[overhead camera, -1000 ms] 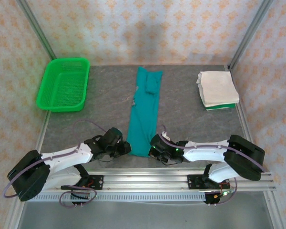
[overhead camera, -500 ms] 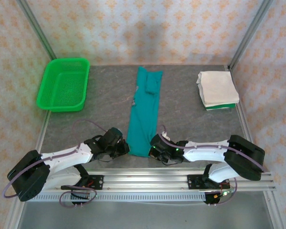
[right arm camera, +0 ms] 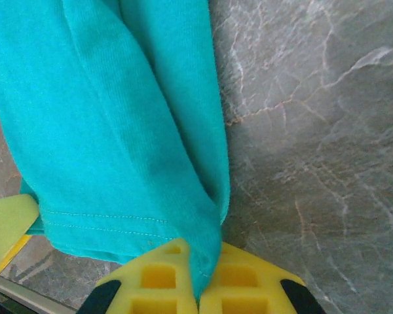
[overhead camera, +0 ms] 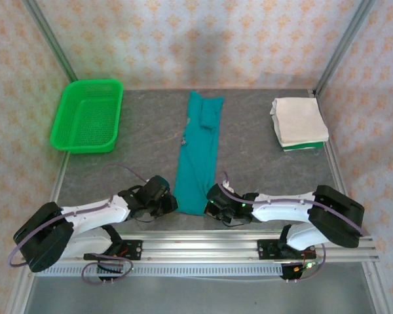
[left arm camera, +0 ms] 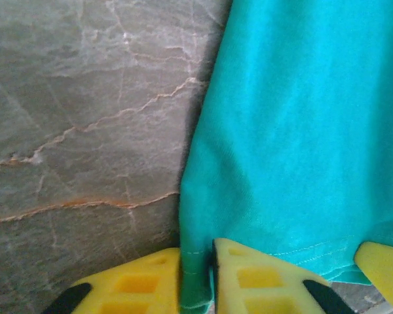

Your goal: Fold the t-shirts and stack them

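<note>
Left hand [left arm camera: 196,278] and right hand [right arm camera: 200,281] are each clamping closed on a hem corner at the 6 o'clock end of the teal t-shirt [overhead camera: 197,163], likely to fold it toward 12 o'clock.

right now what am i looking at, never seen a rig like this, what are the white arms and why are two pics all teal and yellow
This is a two-armed robot bolted at the near edge of a table. The wide picture is from a fixed camera above and behind it; the left arm and right arm are the white jointed things at the bottom. Between them lies a teal t-shirt folded into a long strip. Back left is a green basket, back right a stack of folded white t-shirts. The two close-ups come from cameras on the wrists. The yellow pieces are fingers: the left gripper is still closing and the right gripper is shut, each on a near corner of the teal shirt's hem.
</note>
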You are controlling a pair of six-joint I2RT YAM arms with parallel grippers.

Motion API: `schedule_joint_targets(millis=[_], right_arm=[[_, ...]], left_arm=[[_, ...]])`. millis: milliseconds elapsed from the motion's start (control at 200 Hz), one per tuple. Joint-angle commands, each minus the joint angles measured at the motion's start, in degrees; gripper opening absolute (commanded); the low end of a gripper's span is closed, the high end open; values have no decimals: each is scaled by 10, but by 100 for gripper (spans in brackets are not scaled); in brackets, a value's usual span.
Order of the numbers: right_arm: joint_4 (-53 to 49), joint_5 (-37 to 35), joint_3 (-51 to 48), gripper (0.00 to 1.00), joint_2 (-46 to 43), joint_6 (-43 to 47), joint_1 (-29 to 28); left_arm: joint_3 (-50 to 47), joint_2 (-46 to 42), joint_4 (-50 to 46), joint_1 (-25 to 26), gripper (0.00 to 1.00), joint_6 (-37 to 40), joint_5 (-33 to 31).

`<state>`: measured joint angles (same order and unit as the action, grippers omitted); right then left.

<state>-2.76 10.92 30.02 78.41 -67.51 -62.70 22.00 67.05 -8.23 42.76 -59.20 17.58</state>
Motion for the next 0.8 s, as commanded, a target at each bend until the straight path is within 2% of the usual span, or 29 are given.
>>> schedule_joint_targets(millis=[0,80,395,540,796], right_arm=[[-10,-2,2,0,-12,-3,-1],[-13,-3,0,0,-17,-4,-1],[-37,-11,-23,0,-61,-20,-7],[-34,-16,-29,0,-57,-51,-40],[-80,-68,-23,0,-103,-36,-45]], left_arm=[[-6,4,13,2,9,-1,-7],[-6,0,15,2,0,-3,-4],[-21,-56,-28,22,0,-26,-13],[-27,-73,-39,33,0,-43,-12],[-2,-131,-104,42,0,-52,-43]])
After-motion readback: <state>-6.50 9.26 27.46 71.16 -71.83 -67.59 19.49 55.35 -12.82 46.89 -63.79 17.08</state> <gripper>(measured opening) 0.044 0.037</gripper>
